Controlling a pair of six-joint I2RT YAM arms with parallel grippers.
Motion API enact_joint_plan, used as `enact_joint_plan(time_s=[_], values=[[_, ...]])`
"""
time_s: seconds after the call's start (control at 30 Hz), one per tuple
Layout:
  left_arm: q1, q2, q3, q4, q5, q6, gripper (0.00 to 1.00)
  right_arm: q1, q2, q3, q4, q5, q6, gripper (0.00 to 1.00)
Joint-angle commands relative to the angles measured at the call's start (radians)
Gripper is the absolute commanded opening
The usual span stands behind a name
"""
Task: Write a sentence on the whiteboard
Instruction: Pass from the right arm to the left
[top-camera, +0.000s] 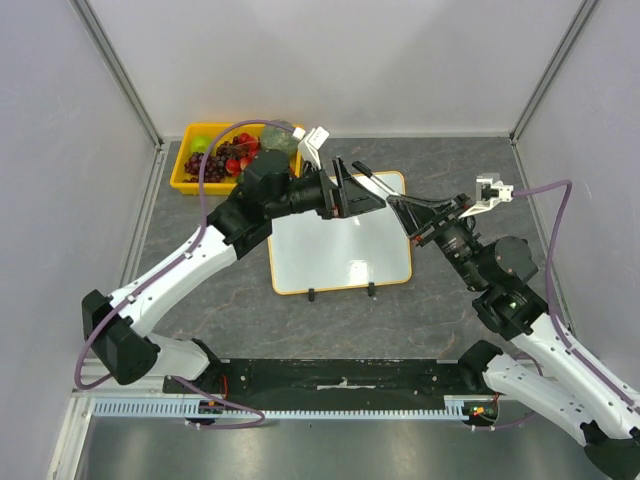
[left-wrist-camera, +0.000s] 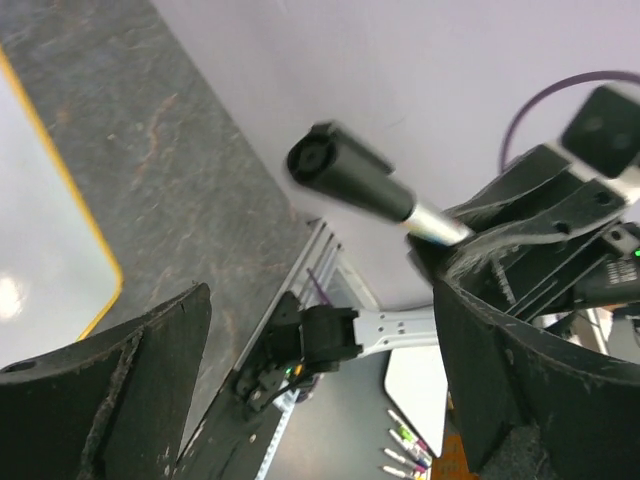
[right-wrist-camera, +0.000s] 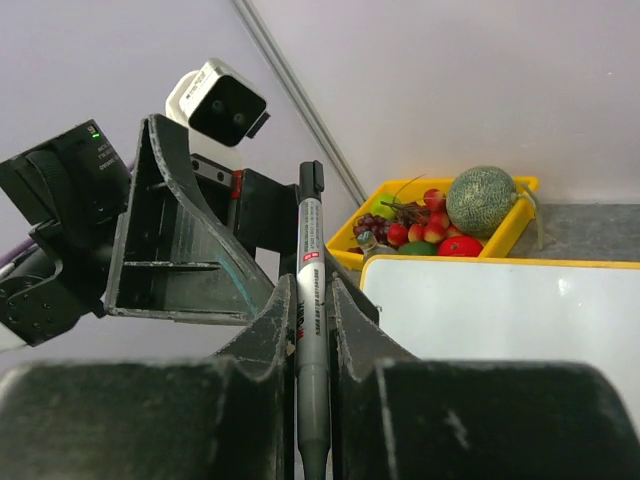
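The whiteboard (top-camera: 340, 262) (left-wrist-camera: 30, 230) (right-wrist-camera: 500, 320) lies flat mid-table, white in a thin orange-yellow frame. Its visible surface is blank, and the sentence is not in view. My right gripper (top-camera: 405, 208) (right-wrist-camera: 312, 288) is shut on a grey marker (right-wrist-camera: 311, 230) (left-wrist-camera: 372, 190), held above the board's far right corner. The marker's black capped end points at my left gripper (top-camera: 365, 197) (left-wrist-camera: 322, 292). That gripper hovers over the board's far edge and is open wide. The cap sits just ahead of its spread fingers, apart from both.
A yellow tray (top-camera: 190, 165) (right-wrist-camera: 520, 225) of fruit, with grapes and a green melon (right-wrist-camera: 482, 200), stands at the far left beyond the board. Grey walls with metal posts enclose the table on three sides. Two black clips sit on the board's near edge.
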Motion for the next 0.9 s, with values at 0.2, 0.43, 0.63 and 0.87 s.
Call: enact_joint_plan(time_s=[0.2,0.43,0.63,0.87], values=[[-0.047,0.061,-0.031,0.474,0.058,-0.194,0.73,0.001,-0.019,-0.054,0.168,0.045,0.106,0.00],[-0.058,0.074,-0.030,0.503,0.051,-0.187,0.46,0.001,-0.025,-0.053,0.157,0.048,0.111,0.00],[-0.058,0.075,-0.030,0.495,0.020,-0.184,0.48,0.001,-0.028,-0.065,0.172,0.024,0.126,0.00],[-0.063,0.094,-0.025,0.514,-0.006,-0.182,0.48,0.001,-0.037,-0.076,0.182,-0.004,0.142,0.00]])
